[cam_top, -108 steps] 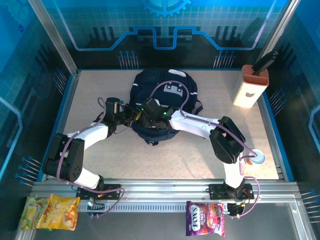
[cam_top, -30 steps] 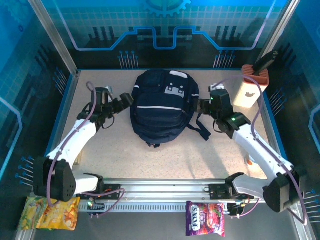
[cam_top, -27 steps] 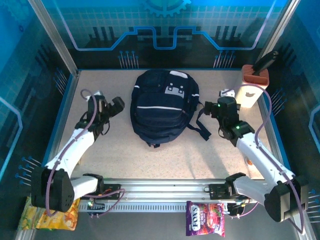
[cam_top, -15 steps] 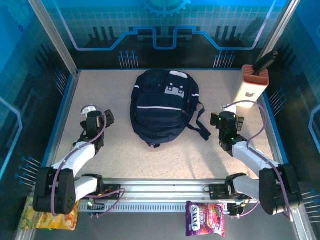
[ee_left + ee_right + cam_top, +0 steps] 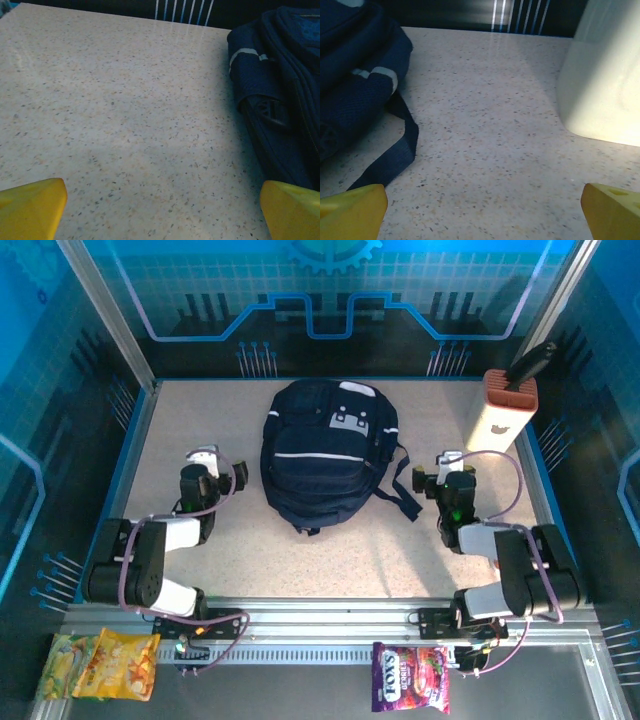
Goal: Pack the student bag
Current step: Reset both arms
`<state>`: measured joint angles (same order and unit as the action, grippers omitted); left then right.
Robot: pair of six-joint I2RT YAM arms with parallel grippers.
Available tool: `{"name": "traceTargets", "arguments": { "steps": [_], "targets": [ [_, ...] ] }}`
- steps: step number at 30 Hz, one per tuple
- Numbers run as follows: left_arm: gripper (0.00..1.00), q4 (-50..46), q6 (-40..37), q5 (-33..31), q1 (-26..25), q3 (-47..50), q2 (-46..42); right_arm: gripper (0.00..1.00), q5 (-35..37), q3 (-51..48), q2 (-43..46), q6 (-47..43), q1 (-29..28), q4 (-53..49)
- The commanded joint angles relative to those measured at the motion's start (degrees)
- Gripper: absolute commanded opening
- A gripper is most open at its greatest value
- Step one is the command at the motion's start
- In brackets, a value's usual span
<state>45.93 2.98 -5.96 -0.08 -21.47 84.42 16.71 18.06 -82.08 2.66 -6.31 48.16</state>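
The student bag (image 5: 325, 455), dark navy with thin white stripes and a grey-white buckle patch, lies flat in the middle of the table with its straps trailing right. My left gripper (image 5: 210, 472) hangs above the table, left of the bag, open with nothing in it. In the left wrist view its yellow fingertips (image 5: 30, 207) stand wide apart over bare table, with the bag (image 5: 280, 100) to the right. My right gripper (image 5: 445, 478) sits right of the bag, open and holding nothing. The right wrist view has the bag (image 5: 350, 85) and a strap (image 5: 395, 155) on the left.
A white box with a brown top and a dark handle (image 5: 500, 420) stands at the back right, close ahead of the right gripper (image 5: 605, 85). Outside the table's front rail lie a yellow snack packet (image 5: 100, 665) and a purple one (image 5: 410, 677). Blue walls ring the table.
Both arms have pulled away from the bag and folded back to either side of it. The bag has not moved. Both grippers have opened.
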Motion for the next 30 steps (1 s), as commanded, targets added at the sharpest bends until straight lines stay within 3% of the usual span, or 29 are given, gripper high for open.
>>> {"name": "traceTargets", "arguments": {
  "steps": [1,6,10,30],
  "targets": [
    [0.99,8.0,-1.7,2.3,0.8,1.0,2.7,1.00,-2.7,-0.4,-4.5,-1.5,1.0,11.1],
    [0.99,7.5,-1.8,2.0,0.8,-0.1,4.5,1.00,-3.3,0.8,-6.6,-2.0,1.0,11.0],
    [0.99,7.0,-2.0,1.7,0.6,-0.3,4.5,1.00,-2.2,3.6,-6.0,-1.1,0.9,4.7],
    [0.99,6.1,-2.8,3.8,0.4,-0.9,4.7,1.00,-2.3,3.4,-6.3,-1.4,1.0,5.7]
  ]
}}
